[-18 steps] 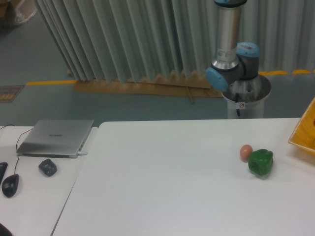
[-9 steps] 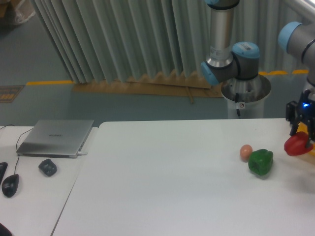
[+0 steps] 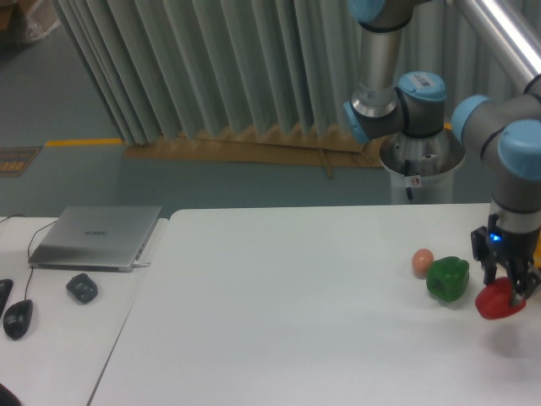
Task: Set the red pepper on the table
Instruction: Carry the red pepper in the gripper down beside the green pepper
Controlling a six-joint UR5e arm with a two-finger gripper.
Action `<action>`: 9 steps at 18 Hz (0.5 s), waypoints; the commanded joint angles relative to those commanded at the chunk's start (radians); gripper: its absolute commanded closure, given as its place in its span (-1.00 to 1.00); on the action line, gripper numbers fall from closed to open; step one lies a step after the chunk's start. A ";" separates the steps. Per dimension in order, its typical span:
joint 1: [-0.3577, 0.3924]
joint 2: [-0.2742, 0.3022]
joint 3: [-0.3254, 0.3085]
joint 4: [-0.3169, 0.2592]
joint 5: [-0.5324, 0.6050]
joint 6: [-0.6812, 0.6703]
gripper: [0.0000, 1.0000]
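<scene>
My gripper point(image 3: 505, 286) is shut on the red pepper point(image 3: 498, 302), a glossy red lump held at the right side of the white table point(image 3: 287, 321), low over its surface. I cannot tell whether it touches the tabletop. The pepper hangs just right of the green pepper point(image 3: 447, 279). The arm comes in from the upper right.
A small orange-pink egg-like ball point(image 3: 423, 261) lies just left of the green pepper. A smaller desk on the left holds a laptop point(image 3: 95, 237), a dark mouse point(image 3: 82, 288) and a small dark grey lump. The robot base point(image 3: 420, 161) stands behind the table.
The arm swung in from the right with the red pepper, moving it left and down, from beside the table's right edge to close beside the green pepper.
</scene>
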 joint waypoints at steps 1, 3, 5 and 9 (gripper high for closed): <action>-0.006 -0.002 0.002 0.005 0.006 -0.006 0.13; -0.012 -0.009 0.005 0.005 0.014 -0.008 0.12; -0.014 -0.012 0.005 0.006 0.015 -0.008 0.11; -0.041 -0.037 -0.001 0.074 0.041 -0.065 0.08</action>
